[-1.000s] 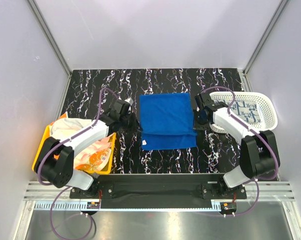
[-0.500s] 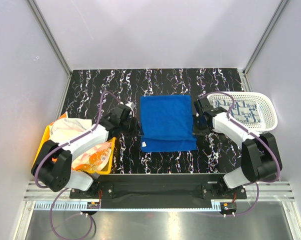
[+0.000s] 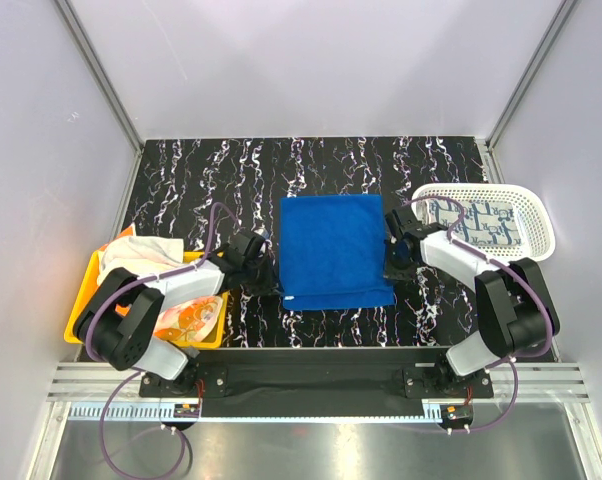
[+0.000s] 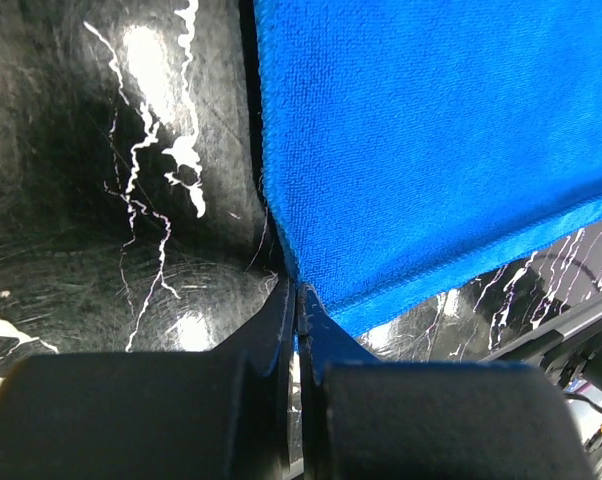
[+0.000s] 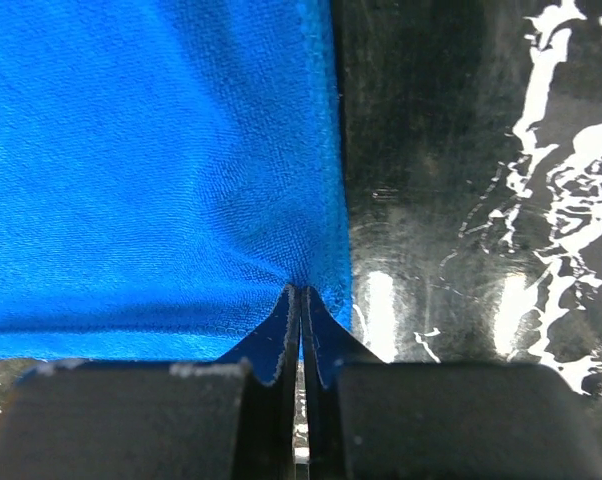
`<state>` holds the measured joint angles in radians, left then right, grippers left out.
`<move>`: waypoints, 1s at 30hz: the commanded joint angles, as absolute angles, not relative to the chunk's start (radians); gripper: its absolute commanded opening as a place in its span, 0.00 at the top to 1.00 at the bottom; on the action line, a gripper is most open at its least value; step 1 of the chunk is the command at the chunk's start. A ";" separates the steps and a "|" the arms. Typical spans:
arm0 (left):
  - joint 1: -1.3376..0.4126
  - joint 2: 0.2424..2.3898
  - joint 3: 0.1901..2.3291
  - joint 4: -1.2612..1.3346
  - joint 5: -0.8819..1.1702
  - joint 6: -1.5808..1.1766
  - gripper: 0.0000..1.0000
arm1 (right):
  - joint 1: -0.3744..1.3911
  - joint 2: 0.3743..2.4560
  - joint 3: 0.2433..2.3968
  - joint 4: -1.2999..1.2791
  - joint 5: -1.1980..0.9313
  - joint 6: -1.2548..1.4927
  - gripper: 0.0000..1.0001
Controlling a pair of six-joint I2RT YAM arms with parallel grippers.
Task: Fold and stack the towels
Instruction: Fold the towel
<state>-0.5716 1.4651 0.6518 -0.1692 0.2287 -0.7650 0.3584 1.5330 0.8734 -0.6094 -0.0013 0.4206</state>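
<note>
Top external shows the blue towel [image 3: 336, 250] lying folded flat at the middle of the table [image 3: 181, 180]. The left gripper [image 3: 268, 277] pinches its near left corner and the right gripper [image 3: 392, 262] its near right corner, both jaws closed tight on the cloth.

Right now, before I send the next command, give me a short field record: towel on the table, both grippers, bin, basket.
blue towel: folded, lying flat at mid table
left gripper: shut on the blue towel's left edge, by the near corner
right gripper: shut on its right edge, by the near corner
yellow bin: left side, holds crumpled orange-patterned towel and off-white towel
white basket: right side, holds blue-patterned white towel
</note>
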 commanded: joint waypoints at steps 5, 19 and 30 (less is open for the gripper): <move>-0.569 1.454 0.686 -0.192 0.176 -0.741 1.00 | 0.442 1.539 0.851 -0.551 -0.032 0.485 0.96; -0.471 1.407 0.683 -0.273 0.179 -0.689 1.00 | 0.548 1.559 0.853 -0.557 0.038 0.534 0.95; -0.474 1.361 0.874 -0.411 0.158 -0.620 1.00 | 0.531 1.463 0.974 -0.686 0.110 0.509 0.93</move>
